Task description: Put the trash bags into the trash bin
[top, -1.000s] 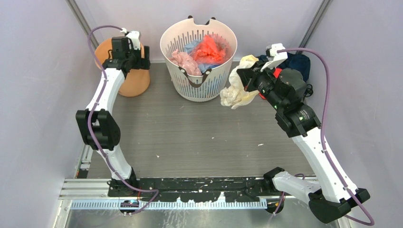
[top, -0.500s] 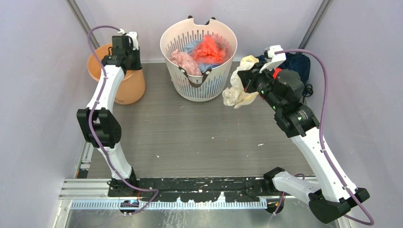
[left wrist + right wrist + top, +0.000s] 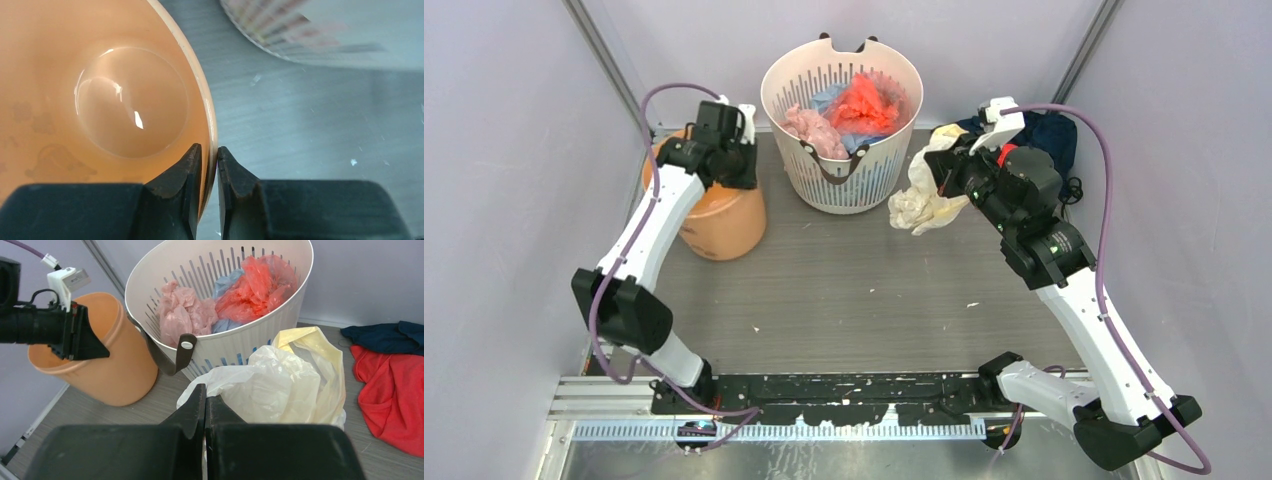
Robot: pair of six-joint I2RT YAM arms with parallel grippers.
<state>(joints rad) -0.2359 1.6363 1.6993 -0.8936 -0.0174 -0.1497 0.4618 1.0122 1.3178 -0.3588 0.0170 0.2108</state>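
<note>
1. At the far left of the bench point(image 3: 824, 290): trash bin point(image 3: 719, 220), orange, round, leaning; only its bare glossy bottom to be seen inside from the left wrist view.
2. Pinched at the rim by the left end effector point(image 3: 209, 155), jaws narrow, 1 finger inside the wall and 1 outside.
3. At back centre, near the bin: white slotted basket point(image 3: 859, 185), holding 3 plastic bundles, namely 1 pink bundle point(image 3: 809, 128), 1 red bundle point(image 3: 869, 100) and 1 blue bundle point(image 3: 829, 98).
4. Gripped in the right end effector point(image 3: 205, 396), jaws pressed tight on a fold: trash bag point(image 3: 921, 195), pale yellow, crumpled, just beside the basket's right wall and well apart from the bin. Cannot tell whether its lower end touches the bench.
5. Standing between bag and bin: the basket.
6. Behind the right arm, in the far right corner: cloth heap point(image 3: 390, 390), red and navy.
7. Counted: 1 bin, 1 basket, 3 bundles, 1 trash bag, 1 cloth heap.
</note>
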